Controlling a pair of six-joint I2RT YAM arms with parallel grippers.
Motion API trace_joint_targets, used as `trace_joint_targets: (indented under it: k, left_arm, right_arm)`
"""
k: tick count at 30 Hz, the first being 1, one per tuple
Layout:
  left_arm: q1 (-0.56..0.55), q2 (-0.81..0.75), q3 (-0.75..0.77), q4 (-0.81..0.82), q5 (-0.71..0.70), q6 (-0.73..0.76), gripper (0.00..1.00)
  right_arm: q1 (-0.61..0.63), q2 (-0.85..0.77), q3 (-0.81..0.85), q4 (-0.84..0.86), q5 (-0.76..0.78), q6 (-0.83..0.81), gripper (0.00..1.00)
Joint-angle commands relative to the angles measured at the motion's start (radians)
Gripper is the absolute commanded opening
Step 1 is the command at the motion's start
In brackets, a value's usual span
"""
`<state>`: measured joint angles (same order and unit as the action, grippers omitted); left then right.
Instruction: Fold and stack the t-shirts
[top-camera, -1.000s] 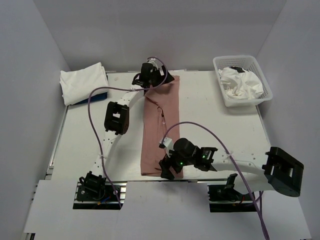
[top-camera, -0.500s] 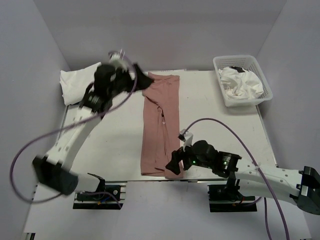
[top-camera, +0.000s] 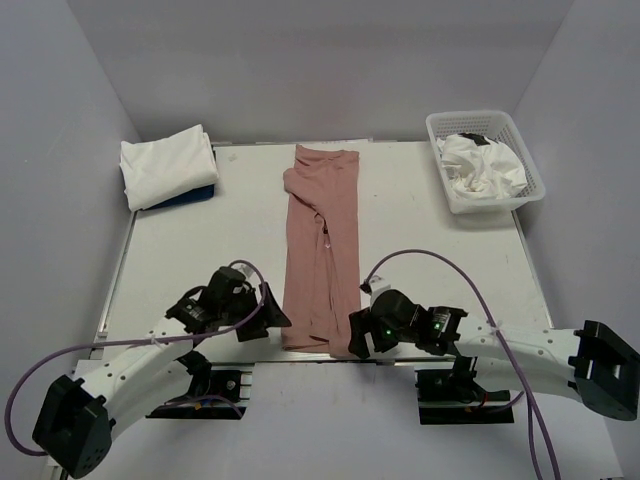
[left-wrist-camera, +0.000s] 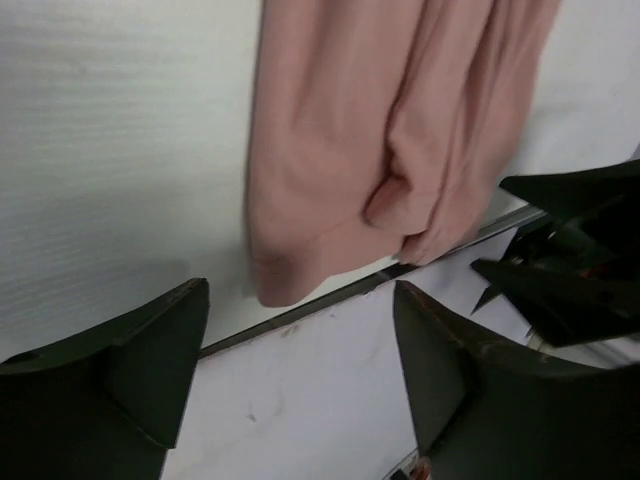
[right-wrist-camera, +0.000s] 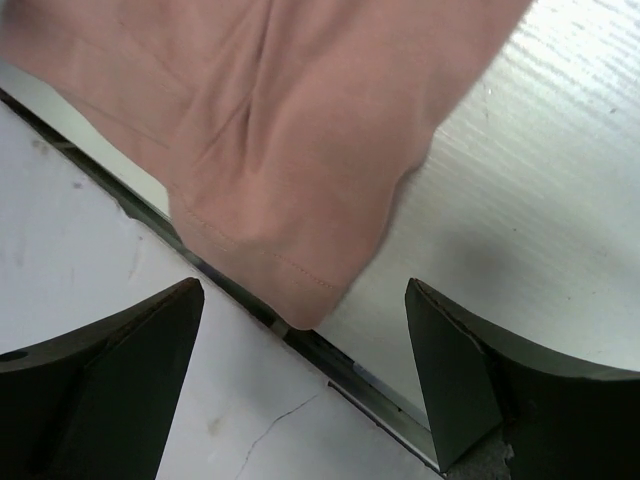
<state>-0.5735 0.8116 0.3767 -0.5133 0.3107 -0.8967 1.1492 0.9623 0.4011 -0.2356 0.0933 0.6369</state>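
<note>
My left end effector (top-camera: 270, 318) is spread wide just off the near-left corner of the dusty-pink t-shirt (top-camera: 322, 240), with nothing between its fingers. My right end effector (top-camera: 357, 335), just as wide, is at the near-right corner. The shirt lies in a long folded strip down the tabletop (top-camera: 200, 240), its hem reaching the near edge.

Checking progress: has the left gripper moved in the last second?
Yes. The left gripper has swung toward the robot, from the far collar end of the pink t-shirt to its near left corner, at the near edge of the table.
</note>
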Motion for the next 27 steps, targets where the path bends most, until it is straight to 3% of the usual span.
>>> trace_joint_targets:
  k: [1, 6, 11, 14, 15, 18, 19, 22, 27]
  left_arm:
    - [-0.038, 0.047, -0.05, 0.079, 0.044, -0.07, 0.82]
    - [-0.115, 0.202, -0.041, 0.124, -0.013, -0.079, 0.77]
    - [-0.161, 0.334, 0.02, 0.134, -0.047, -0.079, 0.63]
    - [-0.192, 0.363, 0.031, 0.134, -0.073, -0.079, 0.4]
    - [-0.206, 0.363, 0.031, 0.119, -0.088, -0.088, 0.26]
    - [-0.227, 0.374, 0.041, 0.133, -0.102, -0.111, 0.0]
    - [-0.227, 0.374, 0.063, 0.133, -0.102, -0.111, 0.0]
    - [-0.25, 0.374, 0.105, 0.115, -0.12, -0.111, 0.0]
    - [-0.259, 0.363, 0.189, 0.053, -0.173, -0.111, 0.0]
  right_arm:
    - [-0.005, 0.048, -0.008, 0.044, -0.032, 0.0, 0.83]
    - [-0.009, 0.096, -0.008, 0.071, -0.069, -0.003, 0.79]
    - [-0.011, 0.125, -0.024, 0.087, -0.079, 0.001, 0.63]
    - [-0.014, 0.128, -0.024, 0.071, -0.083, 0.021, 0.48]
    - [-0.011, 0.122, -0.03, 0.073, -0.079, 0.024, 0.39]
    - [-0.016, 0.098, -0.045, 0.103, -0.083, 0.006, 0.26]
    - [-0.013, 0.098, -0.045, 0.111, -0.083, 0.0, 0.16]
    - [-0.013, 0.087, -0.027, 0.139, -0.073, -0.032, 0.0]
    - [-0.017, 0.067, 0.053, 0.147, 0.103, -0.016, 0.0]
